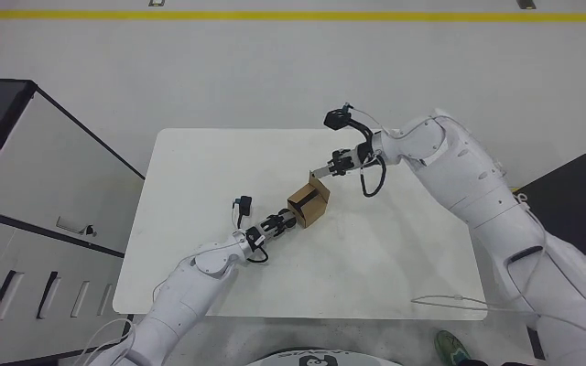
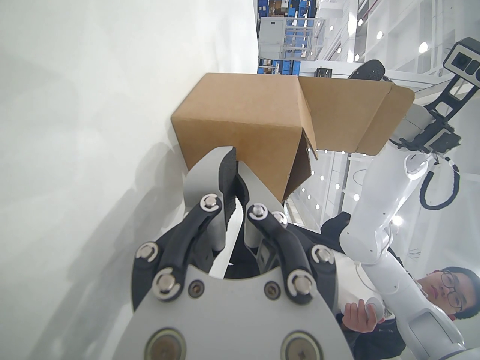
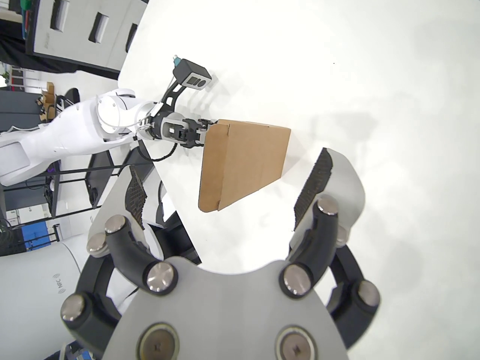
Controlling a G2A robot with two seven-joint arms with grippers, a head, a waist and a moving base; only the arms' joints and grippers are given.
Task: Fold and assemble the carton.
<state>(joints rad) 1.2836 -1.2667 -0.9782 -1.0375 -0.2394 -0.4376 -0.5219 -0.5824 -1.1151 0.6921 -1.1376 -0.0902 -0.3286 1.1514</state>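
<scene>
A small brown carton (image 1: 309,203) stands near the middle of the white table (image 1: 394,265), one flap raised on its far side. My left gripper (image 1: 286,218) is at the carton's near-left end, shut on the edge of a carton wall (image 2: 240,121); its fingers (image 2: 225,162) are pressed together there. My right gripper (image 1: 324,170) hovers just beyond the raised flap, open with nothing between its fingers (image 3: 318,177). Below the right gripper (image 3: 228,185) lies the carton (image 3: 247,155), with the left gripper (image 3: 200,132) at its far end.
A grey drawer cabinet (image 1: 37,174) stands against the table's left side. A yellow line (image 1: 293,15) runs across the floor beyond the table. Bare tabletop lies on every side of the carton.
</scene>
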